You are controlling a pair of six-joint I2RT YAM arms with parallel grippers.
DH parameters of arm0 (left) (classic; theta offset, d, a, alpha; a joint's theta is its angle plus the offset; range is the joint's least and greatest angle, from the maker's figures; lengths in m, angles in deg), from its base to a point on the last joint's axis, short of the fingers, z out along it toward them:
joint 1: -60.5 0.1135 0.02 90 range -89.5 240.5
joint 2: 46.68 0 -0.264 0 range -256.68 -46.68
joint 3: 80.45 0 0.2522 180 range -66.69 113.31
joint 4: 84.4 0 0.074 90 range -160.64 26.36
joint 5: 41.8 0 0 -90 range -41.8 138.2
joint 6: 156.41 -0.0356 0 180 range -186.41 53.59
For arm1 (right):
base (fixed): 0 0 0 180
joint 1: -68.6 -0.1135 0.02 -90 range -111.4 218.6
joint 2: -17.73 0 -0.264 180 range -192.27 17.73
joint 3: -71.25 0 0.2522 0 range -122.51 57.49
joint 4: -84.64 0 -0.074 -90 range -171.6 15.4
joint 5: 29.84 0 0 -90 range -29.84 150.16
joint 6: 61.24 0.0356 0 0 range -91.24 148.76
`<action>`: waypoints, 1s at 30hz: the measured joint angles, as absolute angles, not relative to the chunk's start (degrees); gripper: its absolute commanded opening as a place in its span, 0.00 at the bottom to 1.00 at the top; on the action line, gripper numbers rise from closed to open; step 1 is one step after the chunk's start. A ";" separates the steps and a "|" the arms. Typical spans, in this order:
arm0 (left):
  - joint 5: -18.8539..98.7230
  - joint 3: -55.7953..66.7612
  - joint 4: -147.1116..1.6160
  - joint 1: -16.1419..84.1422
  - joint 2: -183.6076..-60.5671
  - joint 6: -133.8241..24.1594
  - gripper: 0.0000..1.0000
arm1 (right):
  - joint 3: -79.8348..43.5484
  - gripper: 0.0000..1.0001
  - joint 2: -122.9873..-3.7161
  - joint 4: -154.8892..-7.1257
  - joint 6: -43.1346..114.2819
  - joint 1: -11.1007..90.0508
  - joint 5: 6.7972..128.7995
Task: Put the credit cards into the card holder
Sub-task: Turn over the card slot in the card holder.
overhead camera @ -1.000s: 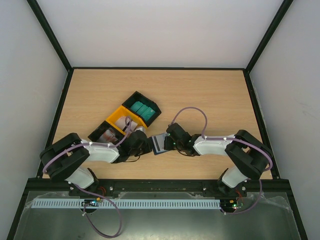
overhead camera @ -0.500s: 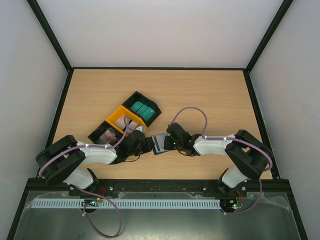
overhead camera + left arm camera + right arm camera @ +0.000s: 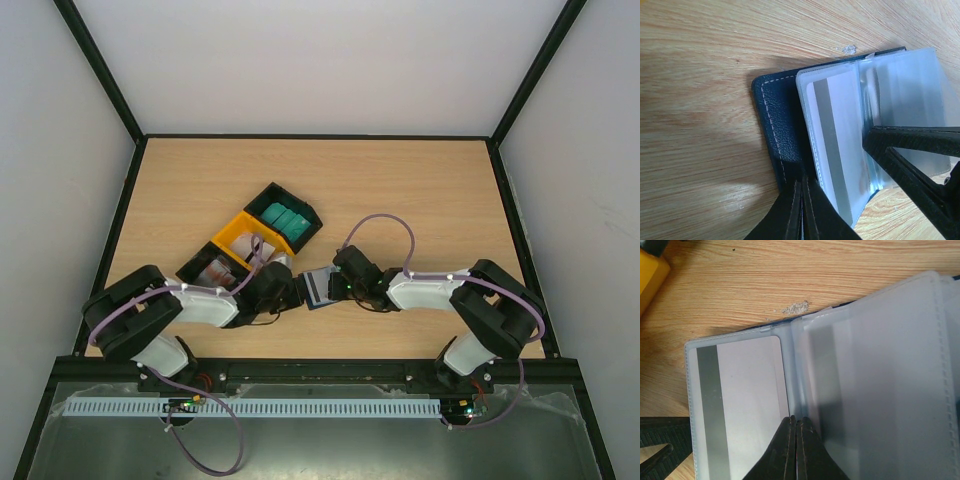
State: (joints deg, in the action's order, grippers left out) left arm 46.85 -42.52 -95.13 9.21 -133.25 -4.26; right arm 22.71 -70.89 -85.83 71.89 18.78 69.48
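Fingers of the left gripper (image 3: 801, 184) are pressed together at the near edge of the card holder (image 3: 774, 125), which lies open on the table (image 3: 400, 180) just right of the tray (image 3: 232, 228). Over the last second only the left arm (image 3: 200, 303) swung its elbow out and back. The holder stayed put, so I'd call that settling, not progress. One striped credit card (image 3: 832, 150) sits in a clear sleeve (image 3: 735, 405). The right gripper (image 3: 795, 421) is closed too, tips on the sleeve fold; pinching or merely pressing, I can't tell.

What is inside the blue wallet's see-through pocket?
A white card with a grey stripe sits in the wallet's clear pocket. The other pockets look too cloudy to see into.
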 measured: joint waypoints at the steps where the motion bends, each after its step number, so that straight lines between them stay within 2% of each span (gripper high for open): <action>1: 46.85 -42.52 -95.20 9.21 -133.33 -4.26 0.05 | 22.71 0.02 -70.91 -85.83 71.89 18.78 69.48; 8: 46.76 -42.57 -95.22 9.21 -133.22 -4.26 0.05 | 22.71 0.02 -71.17 -86.38 71.87 18.78 69.70; 11: 46.76 -42.89 -95.27 9.21 -132.20 -4.35 0.11 | 22.71 0.02 -71.22 -86.42 71.89 18.78 69.72; 14: 46.50 -43.14 -95.86 9.21 -130.99 -4.52 0.12 | 22.71 0.02 -71.22 -86.44 71.87 18.80 69.72; 30: 45.58 -43.38 -97.50 9.43 -132.94 -3.74 0.05 | 22.75 0.02 -71.24 -86.62 71.87 18.89 69.94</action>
